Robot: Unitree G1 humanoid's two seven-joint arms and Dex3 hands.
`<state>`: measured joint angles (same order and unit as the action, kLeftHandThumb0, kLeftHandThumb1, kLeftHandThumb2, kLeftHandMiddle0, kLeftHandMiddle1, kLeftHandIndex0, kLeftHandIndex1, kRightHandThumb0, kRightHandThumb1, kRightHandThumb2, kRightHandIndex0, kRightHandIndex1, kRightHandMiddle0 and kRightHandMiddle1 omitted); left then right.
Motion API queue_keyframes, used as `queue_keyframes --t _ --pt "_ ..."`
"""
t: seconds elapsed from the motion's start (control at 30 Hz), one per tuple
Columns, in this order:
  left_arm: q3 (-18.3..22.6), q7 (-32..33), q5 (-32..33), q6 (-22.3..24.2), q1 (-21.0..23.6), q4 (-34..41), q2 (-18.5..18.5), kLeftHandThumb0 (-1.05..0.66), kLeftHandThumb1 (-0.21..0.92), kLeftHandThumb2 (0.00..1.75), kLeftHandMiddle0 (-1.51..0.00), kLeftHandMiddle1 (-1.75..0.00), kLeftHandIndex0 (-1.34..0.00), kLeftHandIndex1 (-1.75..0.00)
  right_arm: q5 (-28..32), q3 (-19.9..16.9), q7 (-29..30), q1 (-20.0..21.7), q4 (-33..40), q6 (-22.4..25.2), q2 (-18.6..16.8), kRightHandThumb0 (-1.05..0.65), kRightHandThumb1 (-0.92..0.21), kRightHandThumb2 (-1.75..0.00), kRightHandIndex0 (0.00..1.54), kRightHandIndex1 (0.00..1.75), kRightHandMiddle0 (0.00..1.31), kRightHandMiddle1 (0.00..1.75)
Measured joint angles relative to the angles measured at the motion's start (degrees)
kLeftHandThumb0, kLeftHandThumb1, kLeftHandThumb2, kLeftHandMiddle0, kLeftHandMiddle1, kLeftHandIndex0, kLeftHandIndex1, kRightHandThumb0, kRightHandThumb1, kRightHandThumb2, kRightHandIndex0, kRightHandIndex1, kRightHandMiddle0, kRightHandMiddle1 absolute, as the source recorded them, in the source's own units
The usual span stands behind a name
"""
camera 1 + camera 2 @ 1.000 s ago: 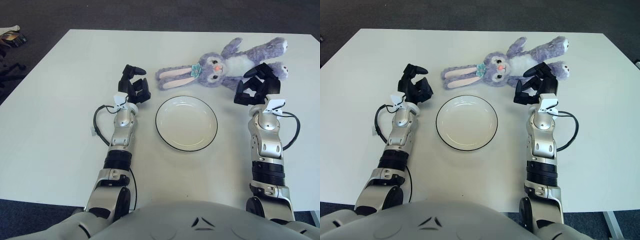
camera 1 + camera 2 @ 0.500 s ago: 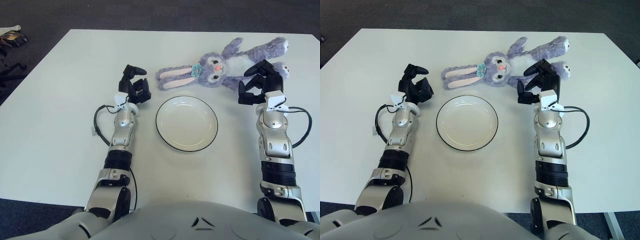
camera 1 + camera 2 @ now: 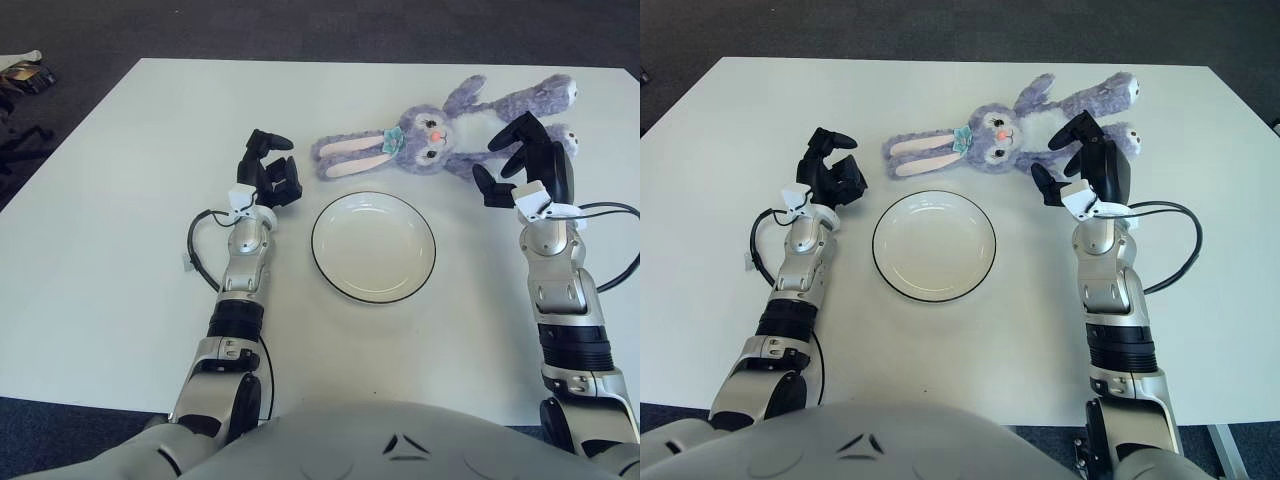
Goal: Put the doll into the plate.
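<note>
Hovering right hand [image 3: 522, 160] open, doll [image 3: 440, 125] adjacent

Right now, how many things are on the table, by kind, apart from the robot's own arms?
Doll: 1
Plate: 1
Total: 2
The left hand shows left of the plate and holds nothing; the right hand is open beside the doll's legs.
</note>
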<state>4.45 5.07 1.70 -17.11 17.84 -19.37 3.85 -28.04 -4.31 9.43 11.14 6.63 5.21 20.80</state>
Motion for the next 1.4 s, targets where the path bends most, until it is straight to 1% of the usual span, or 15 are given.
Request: queue_keyframes --t 0.1,0.23,0.3,0.33,0.37,0.4,0.5,0.63,0.67,0.7,0.8,1.03,1.2,1.4 --pt "-0.03 -0.04 0.03 0.0 -0.01 0.01 -0.01 -0.42 0.5 1.08 -1.01 -1.75 -0.47 -1.75 -3.47 1.23 1.79 0.38 -1.99 -1.84 1.9 -0.01 -0.61 -0.88 0.48 1.51 0.26 1.75" --pt "-0.02 -0.2 0.13 0.02 -0.02 0.01 0.03 -0.42 0.5 1.08 -1.01 -1.75 -0.47 -1.75 -7.51 2.49 3.32 1.06 -3.98 -3.49 4.51 -0.01 -0.72 -0.74 0.41 1.51 0.2 1.75" --pt "-0.02 -0.28 0.14 0.04 -0.03 0.02 0.02 -0.42 0.5 1.08 -1.02 -1.75 -0.47 -1.75 -9.41 3.12 4.08 1.39 -4.69 -4.16 5.63 -0.01 -0.8 -0.64 0.37 1.54 0.14 1.74" --pt "-0.03 -0.37 0.14 0.04 -0.05 0.02 0.02 -0.42 0.5 1.09 -1.02 -1.75 -0.47 -1.75 -10.3 3.54 4.46 1.58 -5.05 -4.49 6.25 -0.1 -0.75 -0.67 0.34 1.49 0.11 1.67" --pt "-0.05 -0.45 0.14 0.04 -0.08 0.03 0.0 -0.43 0.5 1.09 -1.03 -1.75 -0.47 -1.75 -11.35 3.92 4.61 1.77 -5.38 -4.72 6.76 -0.24 -0.66 -0.76 0.29 1.42 0.07 1.56" --pt "-0.08 -0.54 0.14 0.04 -0.11 0.04 -0.02 -0.43 0.49 1.1 -1.03 -1.75 -0.47 -1.75 -12.31 4.46 4.59 1.97 -5.81 -4.99 7.58 -0.33 -0.58 -0.83 0.25 1.35 0.05 1.48" --pt "-0.13 -0.83 0.13 0.04 -0.17 0.03 -0.04 -0.43 0.49 1.1 -1.04 -1.75 -0.48 -1.75 -15.2 5.98 4.38 2.83 -6.79 -5.5 9.9 -0.45 -0.48 -0.92 0.2 1.24 0.01 1.37" --pt "-0.17 -1.28 0.13 0.02 -0.26 -0.01 -0.05 -0.43 0.49 1.1 -1.04 -1.75 -0.48 -1.75 -17.99 7.08 4.32 4.14 -7.62 -5.98 12.04 -0.51 -0.42 -0.95 0.15 1.1 0.0 1.29" --pt "-0.18 -1.38 0.13 0.02 -0.27 -0.04 -0.05 -0.43 0.49 1.11 -1.04 -1.75 -0.48 -1.75 -18.55 7.33 4.27 4.6 -7.93 -6.06 12.51 -0.53 -0.41 -0.95 0.13 1.04 0.0 1.25" --pt "-0.18 -1.42 0.12 0.01 -0.27 -0.06 -0.07 -0.43 0.49 1.11 -1.04 -1.75 -0.48 -1.75 -18.82 7.5 4.2 4.93 -8.16 -6.05 12.75 -0.53 -0.4 -0.95 0.13 1.02 0.0 1.24" --pt "-0.19 -1.49 0.08 -0.05 -0.27 -0.24 -0.1 -0.43 0.48 1.11 -1.04 -1.75 -0.48 -1.75 -20.49 8.57 2.95 6.47 -9.48 -5.93 14.14 -0.57 -0.38 -0.93 0.08 0.85 0.0 1.12" --pt "-0.23 -1.49 0.04 -0.75 -0.25 -0.67 -0.05 -0.43 0.48 1.11 -1.03 -1.75 -0.48 -1.75 -24.71 10.8 0.03 9.35 -11.93 -4.89 17.44 -0.63 -0.38 -0.88 0.04 0.63 0.0 0.95" --pt "-0.32 -1.47 -0.06 -0.76 -0.23 -0.8 0.03 -0.43 0.48 1.11 -1.03 -1.75 -0.48 -1.75 -26.9 12.23 -1.36 10.94 -13.22 -5.12 19.76 -0.67 -0.4 -0.84 0.03 0.54 0.0 0.87" --pt "-0.43 -1.45 -0.22 -0.77 -0.24 -0.85 0.04 -0.43 0.49 1.1 -1.03 -1.75 -0.48 -1.75 -27.95 13.49 -2.19 12.95 -15.0 -6.46 21.98 -0.77 -0.48 -0.75 0.04 0.46 0.0 0.81"
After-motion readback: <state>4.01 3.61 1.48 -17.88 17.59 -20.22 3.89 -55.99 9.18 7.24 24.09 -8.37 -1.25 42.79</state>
